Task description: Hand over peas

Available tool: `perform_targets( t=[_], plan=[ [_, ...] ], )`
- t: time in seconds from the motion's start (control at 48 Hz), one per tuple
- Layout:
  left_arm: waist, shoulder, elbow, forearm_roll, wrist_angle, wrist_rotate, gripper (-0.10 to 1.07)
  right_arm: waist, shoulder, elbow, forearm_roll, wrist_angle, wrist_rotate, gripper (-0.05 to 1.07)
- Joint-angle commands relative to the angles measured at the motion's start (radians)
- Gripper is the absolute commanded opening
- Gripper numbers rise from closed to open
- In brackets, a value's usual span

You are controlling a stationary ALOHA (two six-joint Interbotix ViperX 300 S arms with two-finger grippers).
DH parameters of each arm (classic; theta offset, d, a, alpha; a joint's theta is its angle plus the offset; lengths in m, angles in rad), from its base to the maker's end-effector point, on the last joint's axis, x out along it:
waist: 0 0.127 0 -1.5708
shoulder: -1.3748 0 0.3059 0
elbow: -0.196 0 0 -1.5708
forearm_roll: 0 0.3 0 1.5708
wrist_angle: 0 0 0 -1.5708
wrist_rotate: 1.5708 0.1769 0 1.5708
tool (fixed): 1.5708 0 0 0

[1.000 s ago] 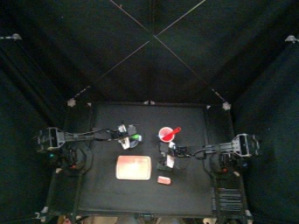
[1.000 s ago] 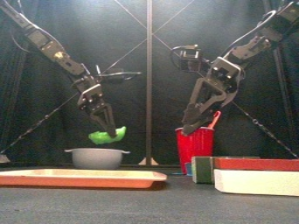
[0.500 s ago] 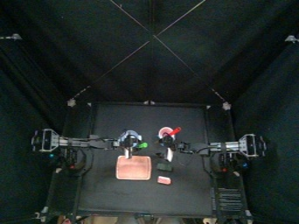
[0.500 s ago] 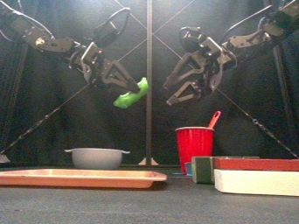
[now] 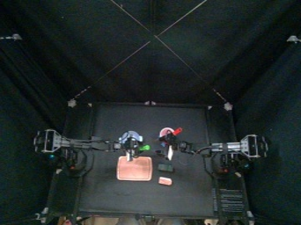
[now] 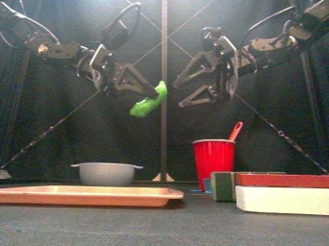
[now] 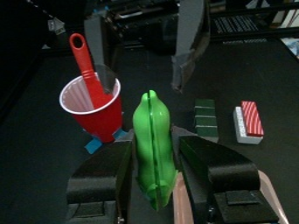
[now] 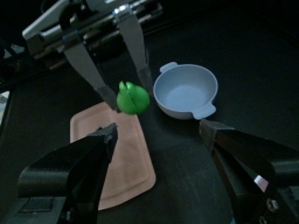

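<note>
L arm reaches in level w/ its wrist raised, left gripper (image 6: 133,85) fingers clamped on the bright green pea pod (image 6: 149,100), held high in mid-air above the black counter (image 5: 106,119), behind the salmon-pink board (image 6: 88,195). R arm mirrors it, right gripper (image 6: 197,82) fingers spread wide & empty, just beside the pod, not touching. Below: grey bowl (image 6: 107,173), red cup w/ red spoon (image 6: 216,163).

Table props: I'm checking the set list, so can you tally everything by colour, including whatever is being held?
Green: 2, peas and small block
Red: 3, cup, spoon standing in it, striped block
Grey: 1, bowl
Salmon-pink: 1, board
Total: 7
</note>
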Motion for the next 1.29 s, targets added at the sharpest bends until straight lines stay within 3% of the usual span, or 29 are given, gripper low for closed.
perform_targets(
  t=[0.0, 1.0, 1.271],
  plan=[
    [-0.003, 0.012, -0.032, 0.003, -0.012, 0.002, 0.56, 0.0, -0.008, -0.014, 0.005, -0.034, 0.0, 1.04],
    [0.005, 0.071, -0.069, -0.003, -0.015, 0.002, 0.56, 0.021, 0.11, -0.075, -0.02, -0.064, 0.0, 1.03],
    [0.005, 0.069, -0.069, -0.002, -0.017, 0.002, 0.56, 0.026, 0.11, -0.072, -0.02, -0.063, 0.0, 0.91]
  ],
)
